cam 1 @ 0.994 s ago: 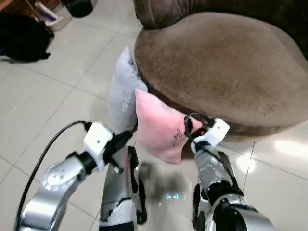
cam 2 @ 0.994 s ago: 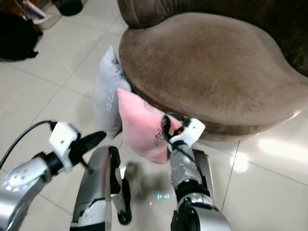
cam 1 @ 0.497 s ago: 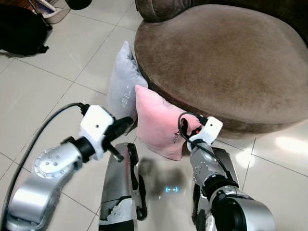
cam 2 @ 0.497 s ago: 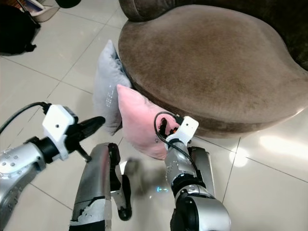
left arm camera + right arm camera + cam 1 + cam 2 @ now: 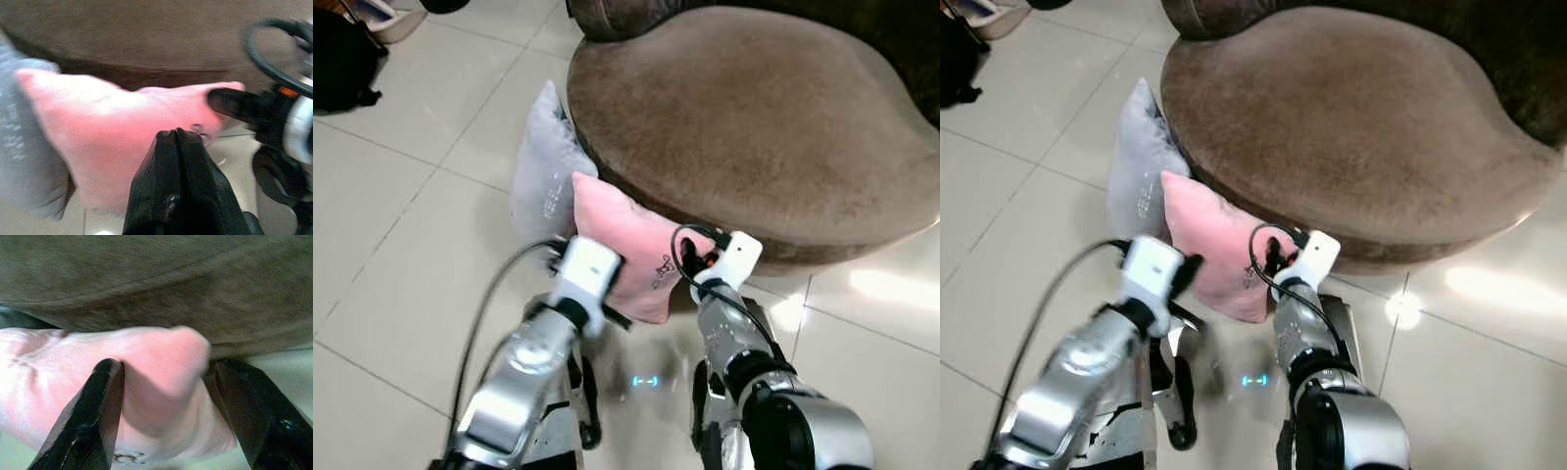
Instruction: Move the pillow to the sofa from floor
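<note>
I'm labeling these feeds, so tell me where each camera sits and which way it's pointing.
Left and right eye views: head stereo pair, looking down at the pink pillow, grey pillow, brown sofa; both silver arms show.
Left wrist view: along the left end effector, fingers together, toward the pillow.
Right wrist view: right end effector straddling the pillow's corner.
All share the pink pillow.

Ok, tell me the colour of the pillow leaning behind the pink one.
Light grey pillow, with a small pale dotted pattern; clearest in the left eye view.

Even, bright indoor light is recorded. Glare is noted on the floor tiles. The left arm is motion-blurred. Both wrist views are soft, near surfaces unfocused.
</note>
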You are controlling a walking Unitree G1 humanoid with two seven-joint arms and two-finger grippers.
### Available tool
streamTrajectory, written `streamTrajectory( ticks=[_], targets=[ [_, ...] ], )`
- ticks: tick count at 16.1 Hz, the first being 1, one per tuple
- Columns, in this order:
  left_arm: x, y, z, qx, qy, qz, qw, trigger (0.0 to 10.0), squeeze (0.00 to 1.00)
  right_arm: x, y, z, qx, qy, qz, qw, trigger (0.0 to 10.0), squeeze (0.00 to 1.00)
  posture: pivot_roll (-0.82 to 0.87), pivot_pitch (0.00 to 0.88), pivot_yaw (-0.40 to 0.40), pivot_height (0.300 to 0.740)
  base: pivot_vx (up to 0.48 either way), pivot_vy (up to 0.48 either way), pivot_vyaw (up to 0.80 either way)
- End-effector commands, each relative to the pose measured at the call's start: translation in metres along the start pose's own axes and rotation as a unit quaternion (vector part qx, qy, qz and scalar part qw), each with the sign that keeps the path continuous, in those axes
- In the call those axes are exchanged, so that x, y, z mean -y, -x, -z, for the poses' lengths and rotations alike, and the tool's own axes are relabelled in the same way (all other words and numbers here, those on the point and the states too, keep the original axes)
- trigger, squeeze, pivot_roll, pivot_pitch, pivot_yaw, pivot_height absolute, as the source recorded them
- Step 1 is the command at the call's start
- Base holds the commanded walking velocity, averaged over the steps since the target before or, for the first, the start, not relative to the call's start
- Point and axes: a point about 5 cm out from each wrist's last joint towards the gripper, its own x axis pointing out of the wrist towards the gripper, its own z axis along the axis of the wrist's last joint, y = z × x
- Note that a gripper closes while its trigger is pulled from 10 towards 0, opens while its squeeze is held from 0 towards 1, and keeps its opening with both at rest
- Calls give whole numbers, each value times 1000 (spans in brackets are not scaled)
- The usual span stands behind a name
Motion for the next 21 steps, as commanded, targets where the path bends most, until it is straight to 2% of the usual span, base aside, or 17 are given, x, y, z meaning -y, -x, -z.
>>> streamTrajectory(
  ticks=[1, 2, 4, 6, 7, 8, 9, 10, 12, 14, 15, 16, 17, 19, 20, 21],
  targets=[
    [19, -1, 7, -5, -10, 51, 999, 10000, 0, -13, 0, 6, -19, 9, -24, 999, 0, 0, 197, 246, 10, 510, 0, 0, 0],
    [26, -4, 8, -2, -15, 68, 998, 10000, 0, -12, -1, 4, -19, 10, -27, 999, 0, 0, 196, 244, 4, 510, 0, 0, 0],
    [43, -21, 8, -2, 4, 50, 999, 10000, 0, -12, -3, 0, -20, 18, -35, 999, 0, 0, 198, 233, -22, 510, 0, 0, 0],
    [54, -29, 9, -9, 20, 32, 999, 10000, 0, -11, -3, -1, -20, 18, -37, 999, 0, 0, 196, 225, -26, 510, 0, 0, 0],
    [20, -10, 16, -8, 24, 22, 999, 10000, 0, -11, -4, -1, -22, 20, -40, 999, 0, 0, 193, 223, -25, 510, 0, 0, 0],
    [-63, 48, 23, -14, 13, 12, 1000, 10000, 0, -10, -3, 0, -28, 21, -41, 999, 0, 0, 191, 222, -25, 510, 0, 0, 0],
    [-63, 48, 23, -14, 13, 12, 1000, 10000, 0, -10, -3, 0, -28, 21, -41, 999, 0, 0, 191, 222, -25, 510, 0, 0, 0],
    [-85, 69, 23, -29, -1, 19, 999, 10000, 0, -8, -2, 6, -43, 25, -37, 998, 0, 0, 192, 224, -22, 510, 0, 0, 0],
    [-81, 71, 27, -45, -14, 37, 998, 10000, 0, -3, 2, 14, -58, 28, -26, 998, 0, 0, 197, 233, -17, 510, 0, 0, 0],
    [-80, 71, 26, -41, -20, 33, 998, 10000, 0, -3, 2, 14, -55, 26, -26, 998, 0, 0, 196, 238, -11, 510, 0, 0, 0],
    [-86, 72, 13, 7, -17, 14, 1000, 10000, 0, -4, 2, 13, -49, 31, -31, 998, 10000, 0, 185, 239, -11, 510, 0, 0, 0],
    [-89, 73, 8, 22, -13, 10, 1000, 10000, 0, -4, 1, 12, -48, 32, -33, 998, 10000, 0, 185, 239, -11, 510, 0, 0, 0],
    [-88, 71, 4, 30, -14, 31, 999, 10000, 0, -3, 1, 12, -50, 42, -38, 997, 10000, 0, 187, 238, -18, 510, 0, 0, 0],
    [-84, 67, 5, 22, -19, 55, 998, 10000, 0, -2, 2, 13, -55, 49, -35, 997, 10000, 0, 185, 250, -19, 510, 0, 0, 0],
    [-81, 67, 6, 17, -19, 65, 998, 10000, 0, -1, 2, 14, -53, 30, -34, 998, 10000, 1000, 192, 251, -15, 510, 0, 0, 0],
    [-80, 67, 6, 16, -17, 69, 997, 10000, 0, 0, 3, 14, -51, 19, -33, 998, 10000, 1000, 197, 254, -15, 510, 0, 0, 0]
  ],
)
